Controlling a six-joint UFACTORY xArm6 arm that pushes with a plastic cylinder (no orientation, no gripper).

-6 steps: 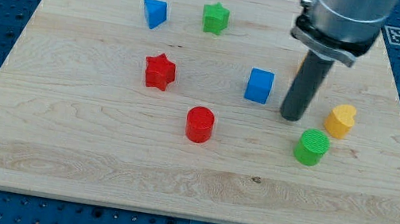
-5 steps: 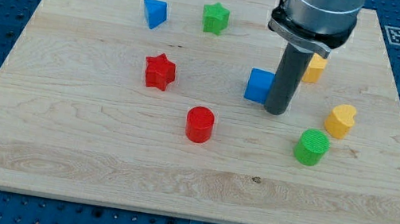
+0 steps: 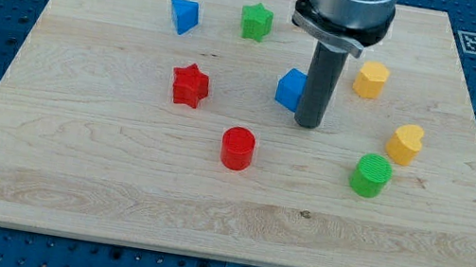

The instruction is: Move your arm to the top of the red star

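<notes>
The red star (image 3: 190, 85) lies left of the board's middle. My tip (image 3: 308, 123) is well to its right, touching the right side of the blue cube (image 3: 290, 88), which is partly hidden behind the rod. The tip sits a little lower in the view than the star.
A red cylinder (image 3: 238, 148) lies below and right of the star. A blue triangular block (image 3: 183, 16) and a green star (image 3: 256, 21) lie near the view's top. A yellow hexagon (image 3: 371, 79), a yellow block (image 3: 404, 144) and a green cylinder (image 3: 370, 175) lie at the right. The wooden board (image 3: 114, 191) holds them all.
My tip has moved left, from right of the blue cube to against it. The blue cube has been pushed left and slightly up. The yellow hexagon has come into view.
</notes>
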